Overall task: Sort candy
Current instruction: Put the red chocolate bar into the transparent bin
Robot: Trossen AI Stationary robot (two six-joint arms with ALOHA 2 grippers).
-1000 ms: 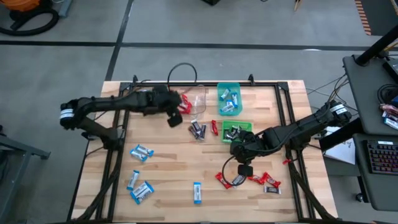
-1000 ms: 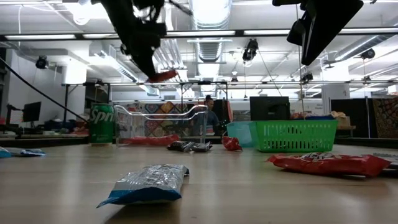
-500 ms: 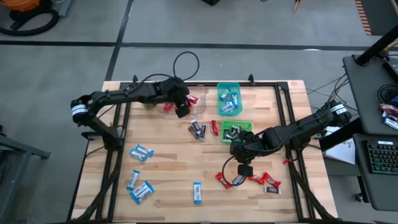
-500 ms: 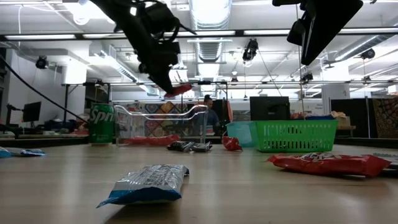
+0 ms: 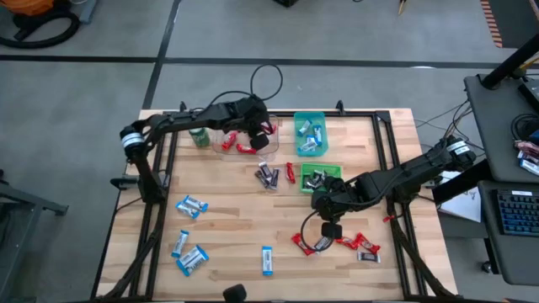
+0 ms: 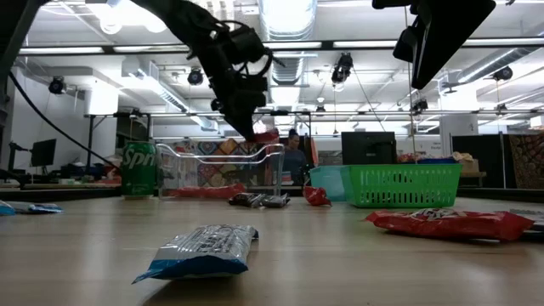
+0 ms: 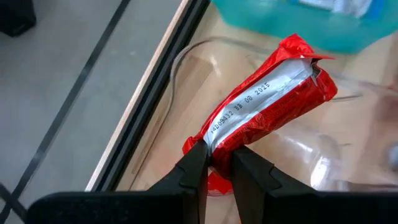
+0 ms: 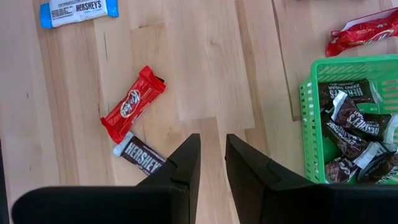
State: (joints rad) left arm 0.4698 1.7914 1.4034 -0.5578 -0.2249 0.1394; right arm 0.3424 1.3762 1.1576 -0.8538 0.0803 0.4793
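Observation:
My left gripper (image 5: 262,136) is shut on a shiny red candy bar (image 7: 267,102) and hangs over the clear bin (image 5: 244,135) at the table's far side; in the low view the gripper (image 6: 253,129) is just above the bin's rim (image 6: 221,148). More red candy (image 5: 244,149) lies inside that bin. My right gripper (image 5: 330,227) is raised over the table's near right, narrowly open and touching nothing. Below it lie a red bar (image 8: 134,102) and a dark bar (image 8: 140,155). My left gripper pinches the red bar by one end (image 7: 217,146) between its two fingers. It comes slanting down from the table's left. The bar sticks out ahead of the fingertips, lifted clear above the clear bin, with its silver seam side (image 7: 261,99) toward the wrist camera.
A teal basket (image 5: 309,135) holds blue-and-white bars and a green basket (image 5: 322,177) holds dark ones. A green can (image 5: 200,136) stands left of the clear bin. Loose candy: blue-and-white (image 5: 191,205) (image 5: 267,261), dark (image 5: 267,175), red (image 5: 290,172) (image 5: 358,244). A black frame rims the table.
My left gripper has carried the red bar toward the table's right and far edge and down. It has come lower over the clear bin, still shut on the bar.

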